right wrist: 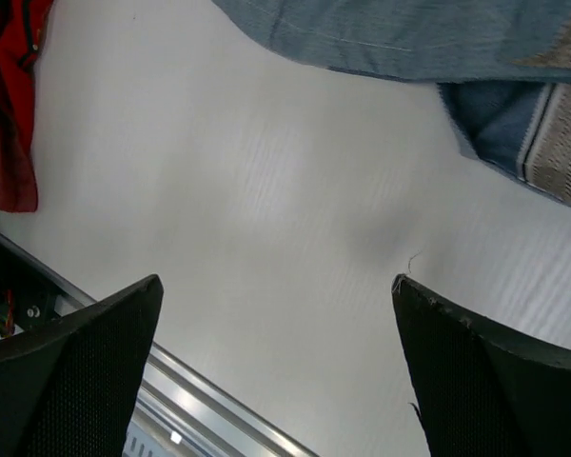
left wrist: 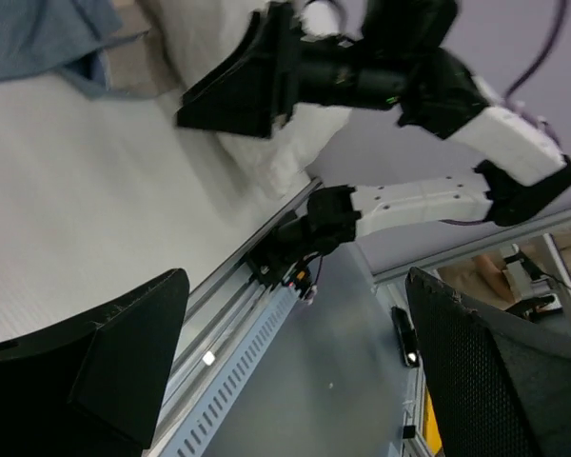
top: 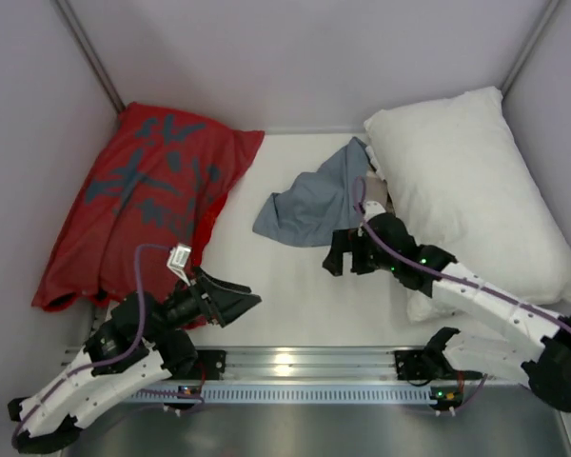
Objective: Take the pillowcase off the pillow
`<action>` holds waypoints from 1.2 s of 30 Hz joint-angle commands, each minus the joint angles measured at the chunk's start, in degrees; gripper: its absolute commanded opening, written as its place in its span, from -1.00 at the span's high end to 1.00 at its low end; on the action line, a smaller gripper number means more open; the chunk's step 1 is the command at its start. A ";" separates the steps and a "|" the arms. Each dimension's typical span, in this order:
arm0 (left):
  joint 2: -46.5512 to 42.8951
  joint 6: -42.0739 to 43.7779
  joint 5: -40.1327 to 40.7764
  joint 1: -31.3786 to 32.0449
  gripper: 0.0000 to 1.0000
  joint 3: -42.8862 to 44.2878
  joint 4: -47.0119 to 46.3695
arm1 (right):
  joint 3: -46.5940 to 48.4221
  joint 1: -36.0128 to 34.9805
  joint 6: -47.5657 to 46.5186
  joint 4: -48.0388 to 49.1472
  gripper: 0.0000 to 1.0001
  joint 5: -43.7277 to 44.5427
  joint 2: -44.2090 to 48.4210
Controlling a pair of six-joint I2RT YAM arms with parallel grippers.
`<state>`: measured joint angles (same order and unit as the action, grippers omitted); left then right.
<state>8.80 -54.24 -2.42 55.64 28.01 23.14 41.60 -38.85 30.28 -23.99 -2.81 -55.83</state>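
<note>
The red pillowcase (top: 143, 205) with its grey-blue print lies bulging at the left, leaning on the left wall. No white pillow shows from it; what fills it is hidden. A strip of the case shows in the right wrist view (right wrist: 5, 105). My left gripper (top: 236, 303) is open and empty, just right of the case's near corner, over the table's front edge (left wrist: 305, 381). My right gripper (top: 347, 262) is open and empty over bare white table (right wrist: 276, 371), near the middle and apart from the case.
A plain grey-blue cloth (top: 314, 200) lies crumpled at the middle back, also in the right wrist view (right wrist: 409, 29). A bare white pillow (top: 466, 181) fills the right side, under my right arm. A metal rail (top: 295, 362) runs along the near edge.
</note>
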 commanded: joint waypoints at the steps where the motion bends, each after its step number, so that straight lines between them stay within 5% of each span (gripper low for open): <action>1: -3.17 3.60 0.13 0.26 -0.98 6.34 -4.32 | 4.97 -6.58 2.32 11.49 -0.99 7.12 -8.39; 7: 1.74 7.21 -6.18 0.17 -0.98 17.15 -7.58 | 10.32 -9.13 9.26 40.13 -0.99 -17.63 -30.71; 9: 3.67 7.65 -7.69 0.17 -0.98 21.11 -7.58 | 14.79 -13.68 9.80 45.77 -0.99 -18.37 -37.38; 12: 5.00 8.01 -9.36 0.09 -0.98 24.36 -7.49 | 20.60 -17.56 9.18 44.48 -0.99 -13.81 -44.94; 24: 2.72 3.44 -9.01 -0.35 -0.98 22.97 -7.49 | 49.60 -24.07 19.03 53.43 -0.99 -25.93 -75.90; 33: 2.37 1.68 -9.98 -1.14 -0.98 22.79 -7.49 | 66.82 -28.20 15.16 43.52 -0.99 -24.70 -89.26; 36: 2.19 0.98 -9.98 -1.41 -0.98 22.62 -7.58 | 70.62 -29.26 15.51 41.75 -0.56 -23.21 -92.17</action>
<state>11.75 -51.99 -11.20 54.74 50.94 17.80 107.33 -66.32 46.52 19.92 -26.83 -145.73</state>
